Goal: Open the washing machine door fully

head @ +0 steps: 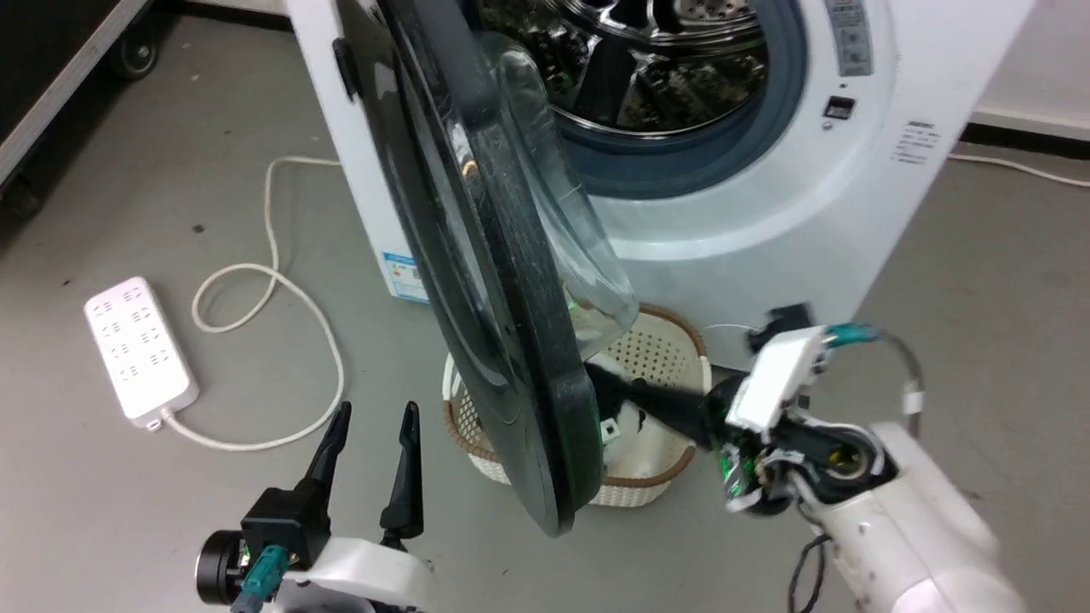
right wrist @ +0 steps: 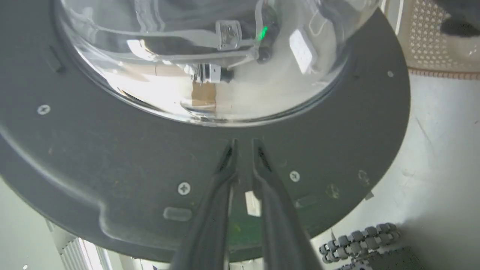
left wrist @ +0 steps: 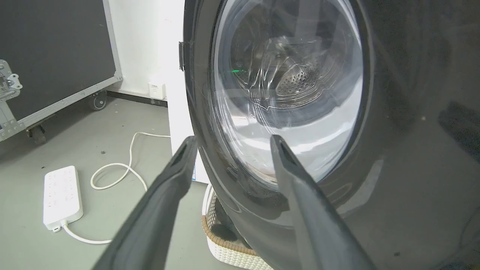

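The washing machine door (head: 511,340) stands half-open over a wicker basket (head: 656,477), the right gripper (right wrist: 243,144) pinched together, empty, at its inner face, the left gripper (head: 375,413) spread wide near its outer face.

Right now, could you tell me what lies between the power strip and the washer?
A looped white cable on bare grey floor, as the head view shows.

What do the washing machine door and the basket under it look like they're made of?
The washing machine door: black ring, probably moulded plastic, glossy outside with reflections, matte inside with screws; its centre bowl looks like clear glass, transparent with bright highlights. The basket: cream plastic, likely, with moulded perforations and a brown woven-look rim.
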Controlling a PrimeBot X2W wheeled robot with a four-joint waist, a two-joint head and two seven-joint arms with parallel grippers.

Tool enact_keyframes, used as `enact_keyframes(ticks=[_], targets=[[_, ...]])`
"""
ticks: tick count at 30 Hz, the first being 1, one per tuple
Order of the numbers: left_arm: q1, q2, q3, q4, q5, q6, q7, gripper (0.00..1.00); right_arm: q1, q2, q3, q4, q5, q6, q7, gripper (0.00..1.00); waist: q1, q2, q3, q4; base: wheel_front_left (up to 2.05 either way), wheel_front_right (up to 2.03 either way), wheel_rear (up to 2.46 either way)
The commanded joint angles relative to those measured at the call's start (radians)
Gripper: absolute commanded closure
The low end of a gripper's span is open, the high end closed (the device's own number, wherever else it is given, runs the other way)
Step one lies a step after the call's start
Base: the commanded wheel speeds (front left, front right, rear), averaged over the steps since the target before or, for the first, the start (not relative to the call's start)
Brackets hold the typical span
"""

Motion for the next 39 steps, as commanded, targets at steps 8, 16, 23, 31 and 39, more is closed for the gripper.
enact_keyframes(ticks=[8, 16, 23, 31, 39], targets=[[0.01, 0.001, 0.034, -0.003, -0.025, 0.001, -0.005, 0.0, 0.113, -0.19, -0.044, -0.286, -0.299, 0.002, -0.463, 0.0, 0.0, 0.0, -0.057, -0.075, 0.0, 0.0, 0.0], [0.03, 0.001, 0.079, -0.004, -0.027, -0.007, -0.005, 0.0, 0.284, -0.369, -0.024, -0.421, -0.84, 0.002, -0.945, 0.0, 0.0, 0.0, -0.111, -0.143, 0.0, 0.0, 0.0], [0.058, 0.001, 0.095, -0.006, -0.023, -0.017, -0.005, 0.0, 0.478, -0.211, -0.271, -0.56, -1.271, 0.002, -0.978, 0.0, 0.0, 0.0, -0.117, -0.177, 0.0, 0.0, 0.0], [0.089, 0.001, 0.088, 0.01, -0.004, -0.027, -0.005, 0.0, 0.717, -0.015, -0.399, -0.7, -1.498, 0.002, -0.979, 0.0, 0.0, 0.0, -0.107, -0.191, 0.0, 0.0, 0.0], [0.094, 0.001, 0.086, 0.022, 0.034, -0.027, -0.005, 0.0, 0.751, 0.001, -0.412, -0.686, -1.482, 0.002, -0.979, 0.0, 0.0, 0.0, -0.103, -0.184, 0.0, 0.0, 0.0]])
